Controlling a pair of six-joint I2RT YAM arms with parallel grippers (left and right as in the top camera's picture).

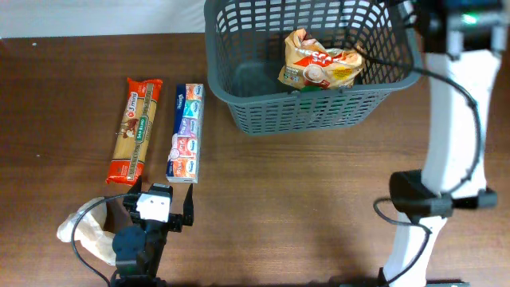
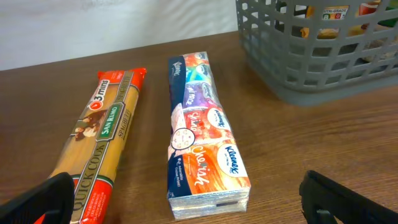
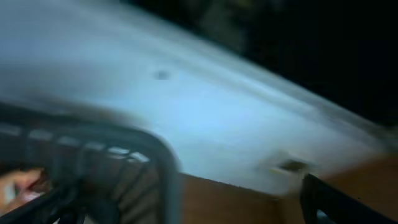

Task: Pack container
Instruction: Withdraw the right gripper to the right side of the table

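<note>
The dark grey basket (image 1: 307,113) stands at the back centre-right, with an orange and white snack bag (image 1: 322,64) inside. A pasta packet (image 1: 135,129) and a Kleenex tissue pack (image 1: 186,133) lie side by side on the table at the left. My left gripper (image 1: 165,198) is open and empty, just in front of the tissue pack's near end. In the left wrist view the tissue pack (image 2: 202,140) lies between my open fingers (image 2: 186,190), with the pasta (image 2: 99,146) to the left and the basket (image 2: 311,68) at the upper right. My right gripper (image 1: 410,16) is by the basket's far right corner. Its view is blurred and shows the basket rim (image 3: 163,165) and spread fingers (image 3: 186,208).
A crumpled white and tan plastic bag (image 1: 86,229) lies at the front left beside the left arm. The right arm's white links (image 1: 454,135) stand along the right side of the table. A white wall runs behind the basket.
</note>
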